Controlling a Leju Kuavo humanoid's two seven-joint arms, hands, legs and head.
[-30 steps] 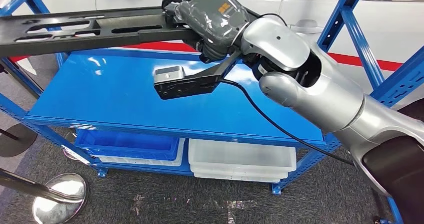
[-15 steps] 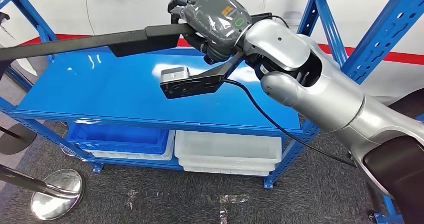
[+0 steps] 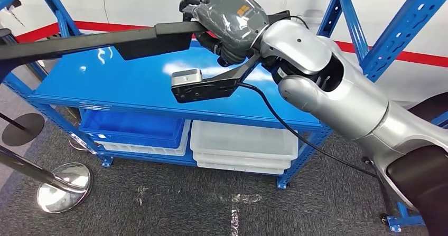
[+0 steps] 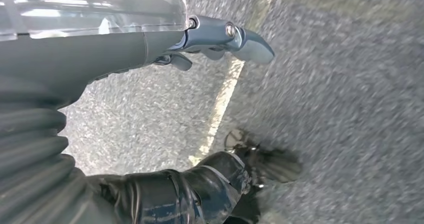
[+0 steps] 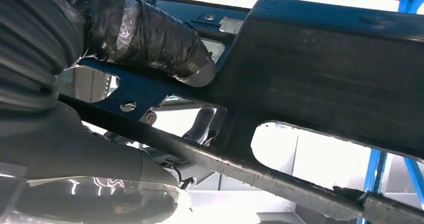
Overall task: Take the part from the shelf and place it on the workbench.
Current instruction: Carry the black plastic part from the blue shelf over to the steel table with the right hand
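Note:
My right hand (image 3: pixel 227 19) grips a long, flat black part (image 3: pixel 100 41) with slotted cut-outs, holding it in the air above the blue shelf (image 3: pixel 127 85). The part stretches from the hand out past the left edge of the head view. In the right wrist view the thumb (image 5: pixel 165 43) presses on the black part (image 5: pixel 325 73) from close up. My left hand (image 4: pixel 220 33) hangs over the grey carpet with its fingers apart and nothing in it.
The blue shelf's uprights (image 3: pixel 407 25) stand at the right and far left. Under the shelf sit a blue bin (image 3: pixel 134 130) and white bins (image 3: pixel 243 143). A chrome stanchion base (image 3: pixel 63 186) rests on the carpet at lower left. A white car body lies behind.
The whole picture has shifted, so the camera has moved. The part has tilted from flat, with its slots showing, to edge-on and is still held above the shelf in my right hand.

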